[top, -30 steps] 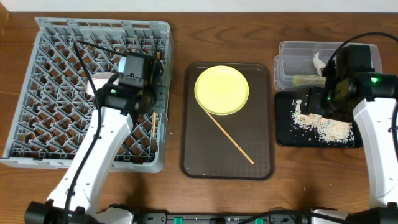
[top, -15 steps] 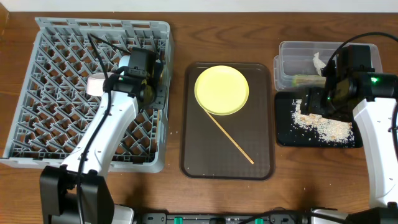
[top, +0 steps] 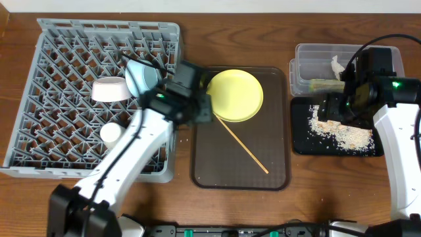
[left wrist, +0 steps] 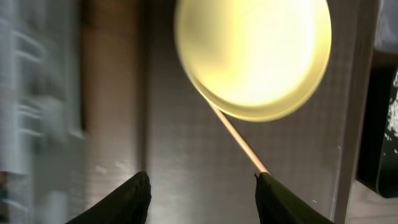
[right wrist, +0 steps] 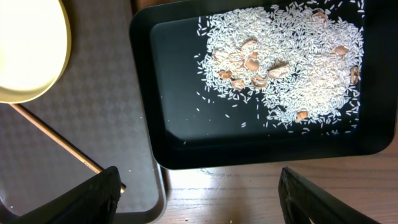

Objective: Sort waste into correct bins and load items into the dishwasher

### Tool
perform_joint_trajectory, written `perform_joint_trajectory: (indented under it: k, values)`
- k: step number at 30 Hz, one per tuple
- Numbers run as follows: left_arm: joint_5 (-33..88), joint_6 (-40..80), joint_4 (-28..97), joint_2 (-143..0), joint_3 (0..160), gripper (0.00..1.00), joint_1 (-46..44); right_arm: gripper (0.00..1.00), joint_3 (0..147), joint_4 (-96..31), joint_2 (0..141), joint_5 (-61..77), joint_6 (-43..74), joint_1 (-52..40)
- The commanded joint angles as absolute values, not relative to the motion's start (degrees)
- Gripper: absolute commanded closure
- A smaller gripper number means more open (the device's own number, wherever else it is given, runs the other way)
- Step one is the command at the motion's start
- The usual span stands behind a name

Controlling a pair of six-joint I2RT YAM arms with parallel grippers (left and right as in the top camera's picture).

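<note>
Noting materials: a grey plastic dish rack point(top: 39, 141), a lattice of upright pegs, fills the left of the overhead frame on the wooden surface point(top: 230, 20). A white bowl point(top: 110, 89), a glossy light blue bowl point(top: 141, 76) tipped on edge and a small white cup point(top: 110, 133) sit among the pegs.

At centre, a finely textured brown tray point(top: 217, 161) carries the round yellow plate point(top: 235, 95) and a thin wooden chopstick point(top: 242, 146) lying diagonally.

At upper right, a clear tub point(top: 309, 56) holds a crumpled tissue point(top: 337, 66) and the wrapper point(top: 322, 83), dim through the wall. The right arm hides part of the tub. Below it, a shallow black tray point(top: 302, 141) holds beige rice crumbs point(top: 342, 133).

The left wrist view is blurred.

Left gripper point(left wrist: 202, 186): jaws partly open, empty, above the brown tray. Right gripper point(right wrist: 199, 193): jaws spread wide, empty, high above the black tray.
</note>
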State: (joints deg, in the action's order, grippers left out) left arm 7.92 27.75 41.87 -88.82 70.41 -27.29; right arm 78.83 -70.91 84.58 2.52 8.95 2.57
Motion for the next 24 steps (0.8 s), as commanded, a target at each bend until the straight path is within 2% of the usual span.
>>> perform_joint_trajectory:
  k: [1,11,24]
  values:
    - [4.6,38.4,40.7,-93.4,70.4,0.44,-33.0,0.21,79.9,-71.0,83.9,2.0,8.9,3.0]
    - [4.7,45.0,35.5,-106.4,70.4,0.42,-42.3,0.21,79.9,-71.2,83.9,2.0,8.9,3.0]
    - [4.5,45.1,33.1,-112.2,70.4,0.41,-44.5,0.20,79.9,-71.2,83.9,2.0,8.9,3.0]
